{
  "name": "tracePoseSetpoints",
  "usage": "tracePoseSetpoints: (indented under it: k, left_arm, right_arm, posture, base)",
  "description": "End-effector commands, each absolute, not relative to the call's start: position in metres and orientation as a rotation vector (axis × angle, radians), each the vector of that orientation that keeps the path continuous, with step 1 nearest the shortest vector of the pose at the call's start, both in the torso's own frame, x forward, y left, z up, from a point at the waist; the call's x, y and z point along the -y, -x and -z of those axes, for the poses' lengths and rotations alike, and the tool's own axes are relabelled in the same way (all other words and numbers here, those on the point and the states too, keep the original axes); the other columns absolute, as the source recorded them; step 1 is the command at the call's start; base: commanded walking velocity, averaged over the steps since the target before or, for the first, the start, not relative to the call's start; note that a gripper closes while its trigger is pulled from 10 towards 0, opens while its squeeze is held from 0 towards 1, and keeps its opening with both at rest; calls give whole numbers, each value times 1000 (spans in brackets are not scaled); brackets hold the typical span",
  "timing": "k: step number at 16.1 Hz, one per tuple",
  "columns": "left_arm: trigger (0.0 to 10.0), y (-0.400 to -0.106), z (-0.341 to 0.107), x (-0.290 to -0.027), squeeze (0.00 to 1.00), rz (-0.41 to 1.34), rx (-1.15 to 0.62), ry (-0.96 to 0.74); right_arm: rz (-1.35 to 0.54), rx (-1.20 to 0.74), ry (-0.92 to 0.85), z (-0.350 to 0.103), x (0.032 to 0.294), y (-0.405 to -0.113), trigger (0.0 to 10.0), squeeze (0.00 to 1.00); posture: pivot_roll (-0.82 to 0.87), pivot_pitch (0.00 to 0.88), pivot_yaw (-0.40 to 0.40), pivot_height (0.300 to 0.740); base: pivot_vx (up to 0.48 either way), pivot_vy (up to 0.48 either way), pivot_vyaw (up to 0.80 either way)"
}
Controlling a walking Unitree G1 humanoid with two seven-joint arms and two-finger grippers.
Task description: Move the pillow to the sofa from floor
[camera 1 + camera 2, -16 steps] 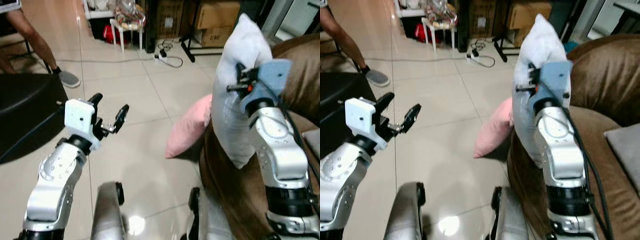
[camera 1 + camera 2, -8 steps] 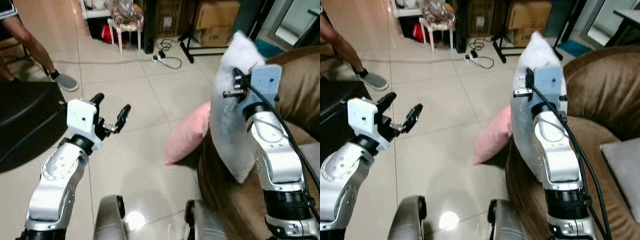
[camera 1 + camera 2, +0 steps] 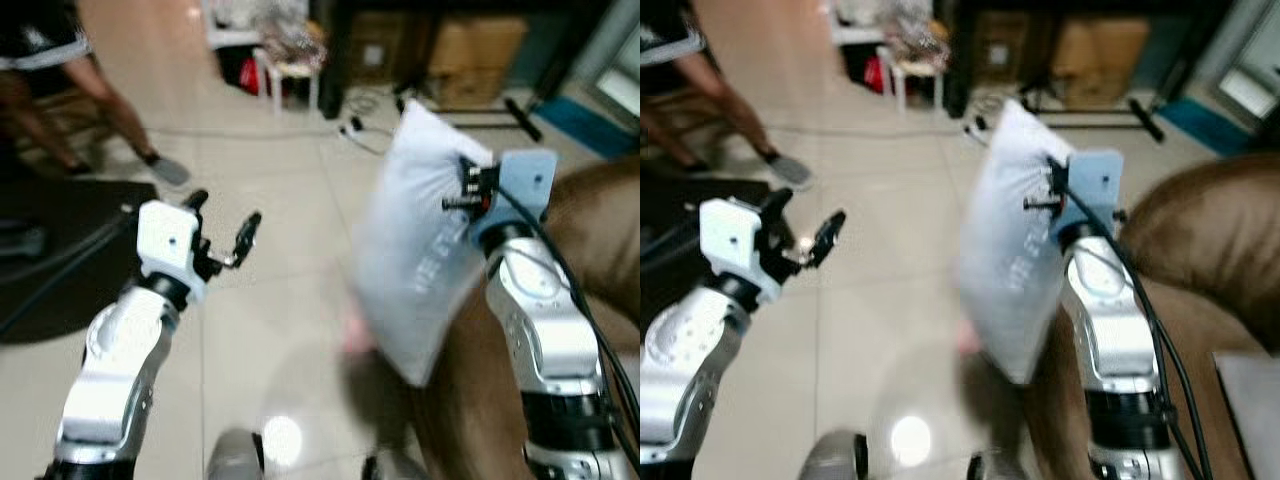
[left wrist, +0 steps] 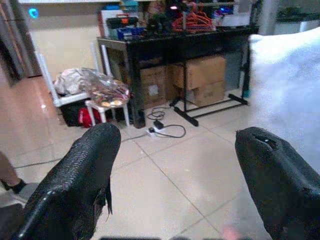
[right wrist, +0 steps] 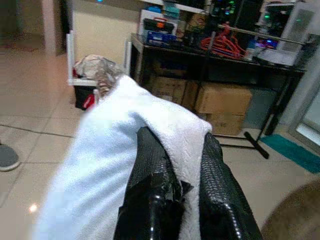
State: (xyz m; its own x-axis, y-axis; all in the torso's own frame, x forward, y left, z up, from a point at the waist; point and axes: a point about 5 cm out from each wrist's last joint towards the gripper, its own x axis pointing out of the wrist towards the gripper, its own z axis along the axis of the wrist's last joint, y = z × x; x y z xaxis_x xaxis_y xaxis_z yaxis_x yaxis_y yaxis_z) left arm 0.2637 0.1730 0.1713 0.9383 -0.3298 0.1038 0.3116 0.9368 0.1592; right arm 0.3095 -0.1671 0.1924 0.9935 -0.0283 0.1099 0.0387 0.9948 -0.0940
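Observation:
A white pillow [image 3: 415,250] hangs in the air, tilted, with my right gripper [image 3: 470,190] shut on its upper corner; the right wrist view shows both black fingers [image 5: 155,165] pinching the white fabric [image 5: 95,170]. It hangs beside the brown sofa [image 3: 600,210], over the floor next to the sofa's front. A pink pillow [image 3: 355,335] peeks out low behind it on the tiles, blurred. My left gripper [image 3: 222,225] is raised over the tiled floor to the left, open and holding nothing; its two fingers [image 4: 75,185] stand wide apart.
A person's legs [image 3: 110,100] stand at the far left beside a black mat [image 3: 60,250]. At the back are a white stool [image 3: 290,70], cardboard boxes [image 3: 470,45] under a black table, and cables [image 3: 365,110] on the floor. A grey cushion [image 3: 1250,400] lies on the sofa.
The whole picture has shifted and blurred, so the camera moved. The white pillow has swung out to the left of my right arm and now covers most of the pink pillow.

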Motion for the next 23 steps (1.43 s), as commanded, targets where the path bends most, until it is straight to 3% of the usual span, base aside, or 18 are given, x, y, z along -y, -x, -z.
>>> tracePoseSetpoints:
  k: [1, 6, 11, 18, 23]
  left_arm:
    - [10000, -263, -168, -171, 0, 332, 121, -153]
    - [10000, -264, -169, -169, 0, 341, 126, -156]
    - [10000, -264, -169, -169, 0, 347, 126, -160]
    - [10000, -263, -165, -170, 0, 301, 125, -138]
    - [10000, -266, -164, -176, 0, 227, 130, -180]
  right_arm:
    - [70, 150, 108, -202, 173, -307, 10000, 0]
    - [72, 147, 87, -203, 174, -307, 10000, 0]
    - [153, 190, 220, -206, 179, -305, 10000, 0]
    - [77, -58, 38, -159, 171, -298, 10000, 0]
    - [188, -5, -48, -158, 176, -296, 10000, 0]
  posture:
    - [40, 0, -75, 724]
    - [39, 0, -70, 740]
    - [36, 0, -65, 740]
    - [37, 0, -72, 740]
    - [32, 0, -66, 740]
  base:
    - [0, 0, 0]
    - [0, 0, 0]
    - [0, 0, 0]
    - [0, 0, -198]
    - [0, 0, -800]
